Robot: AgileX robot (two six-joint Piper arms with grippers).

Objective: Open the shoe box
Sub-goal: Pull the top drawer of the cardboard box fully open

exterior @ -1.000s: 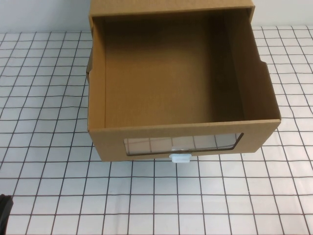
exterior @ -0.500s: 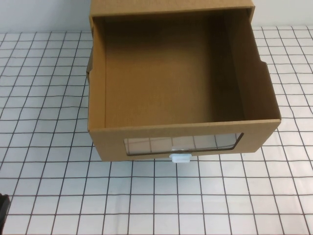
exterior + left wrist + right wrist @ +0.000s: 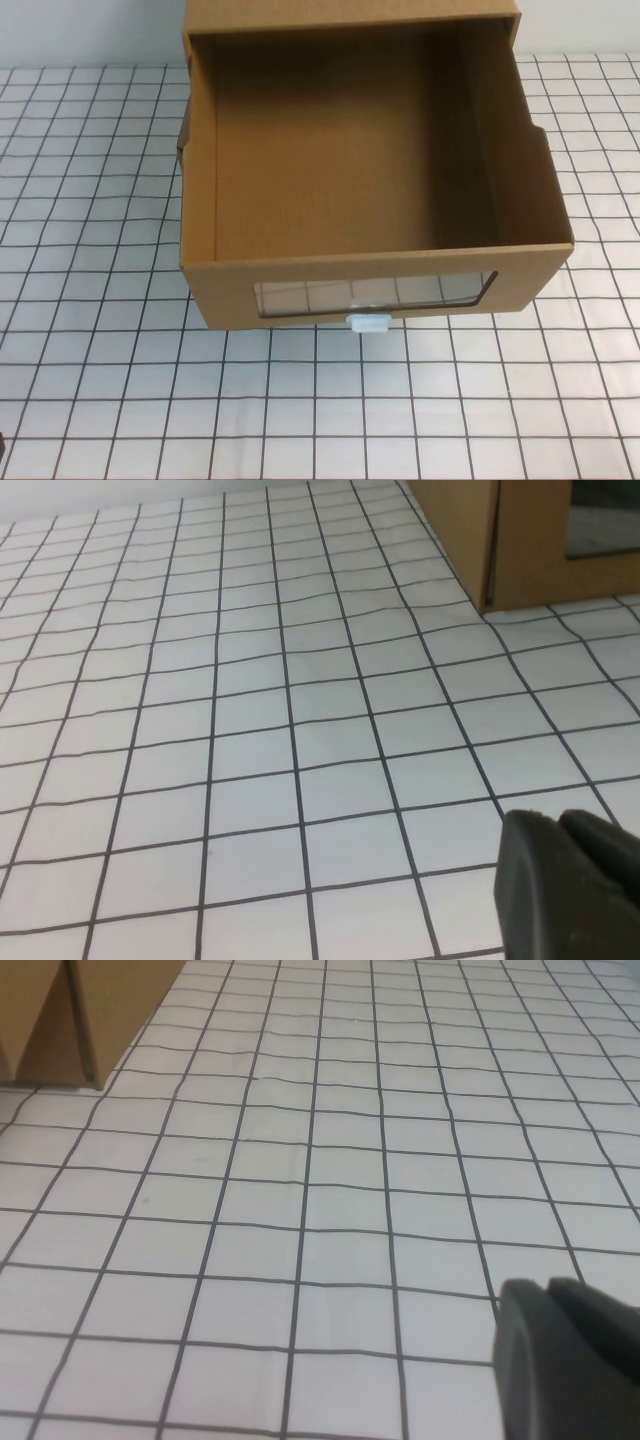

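Shoe box (image 3: 380, 270) open; left hand (image 3: 557, 822), right hand (image 3: 548, 1288) together over table (image 3: 100, 400), mostly cropped.

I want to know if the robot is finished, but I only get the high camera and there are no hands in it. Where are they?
Observer: The left gripper hangs over the gridded table, apart from the shoe box.
Operator: Is it holding anything?
Observer: No, its fingers are shut on nothing.
Operator: And the other one?
Observer: The right gripper is shut and empty too, over the table and apart from the box.
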